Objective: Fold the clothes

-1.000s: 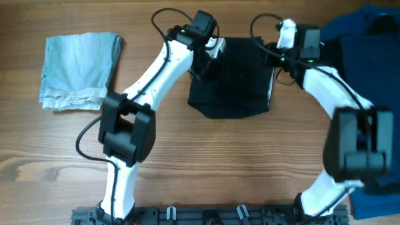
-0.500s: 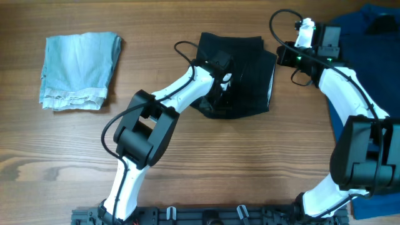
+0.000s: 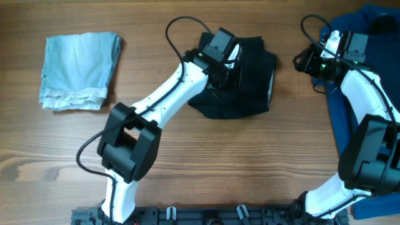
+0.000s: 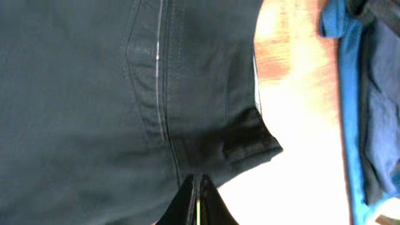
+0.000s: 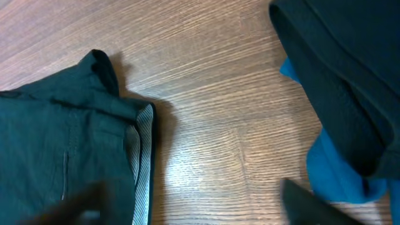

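The black shorts (image 3: 240, 84) lie folded at the table's middle back. My left gripper (image 3: 232, 61) hovers over their upper part. In the left wrist view its jaws (image 4: 195, 182) are pressed together with nothing between them, and the shorts (image 4: 94, 94) fill the picture. My right gripper (image 3: 304, 62) sits between the shorts and the blue pile of clothes (image 3: 369, 37). In the right wrist view it (image 5: 200, 206) stands wide open over bare wood, with the shorts' edge (image 5: 62, 144) on its left and dark and blue cloth (image 5: 337, 81) on its right.
A folded pale-blue denim piece (image 3: 78, 70) rests at the far left. The blue pile runs down the right edge of the table (image 3: 187, 162). In the left wrist view blue cloth (image 4: 369, 94) shows beyond the shorts' corner.
My right gripper has left its place above the shorts' right edge, opened, and drawn back to the right. My left gripper swept down over the shorts and back up, staying shut.
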Controlling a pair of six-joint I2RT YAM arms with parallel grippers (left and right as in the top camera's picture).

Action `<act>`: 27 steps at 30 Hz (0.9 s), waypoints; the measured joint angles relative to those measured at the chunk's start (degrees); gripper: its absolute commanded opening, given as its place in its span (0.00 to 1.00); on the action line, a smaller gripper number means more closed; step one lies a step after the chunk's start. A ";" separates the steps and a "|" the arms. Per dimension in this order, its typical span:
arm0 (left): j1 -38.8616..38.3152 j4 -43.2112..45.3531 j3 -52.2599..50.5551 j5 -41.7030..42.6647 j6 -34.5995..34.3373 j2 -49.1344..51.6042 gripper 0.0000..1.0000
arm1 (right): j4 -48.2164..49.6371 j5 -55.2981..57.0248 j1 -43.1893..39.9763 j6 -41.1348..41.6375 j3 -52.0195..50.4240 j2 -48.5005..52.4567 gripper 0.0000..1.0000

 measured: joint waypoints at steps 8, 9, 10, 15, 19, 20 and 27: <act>-2.03 -6.84 0.00 -0.31 -2.19 8.15 0.04 | 0.02 0.02 0.04 -0.07 0.00 0.00 0.99; -2.47 -7.21 0.00 -0.76 -2.23 8.63 0.04 | 0.00 0.02 0.04 -0.07 0.00 0.00 0.99; -2.89 -7.39 0.00 -1.46 -2.23 9.07 0.04 | 0.02 0.02 0.04 -0.07 0.00 0.00 1.00; -3.32 -9.92 0.50 -3.93 -2.19 9.49 0.04 | 0.02 0.02 0.04 -0.07 0.00 0.00 0.99; -1.55 -21.59 1.40 -13.38 -2.19 9.53 0.04 | 0.02 0.02 0.04 -0.07 0.00 0.00 1.00; -0.28 -23.26 1.60 -16.85 -2.16 9.53 0.06 | 0.02 0.02 0.04 -0.07 0.00 0.00 0.99; 19.21 -15.08 3.98 -44.02 1.95 11.87 0.09 | 0.04 0.02 0.04 -0.07 0.00 0.00 0.99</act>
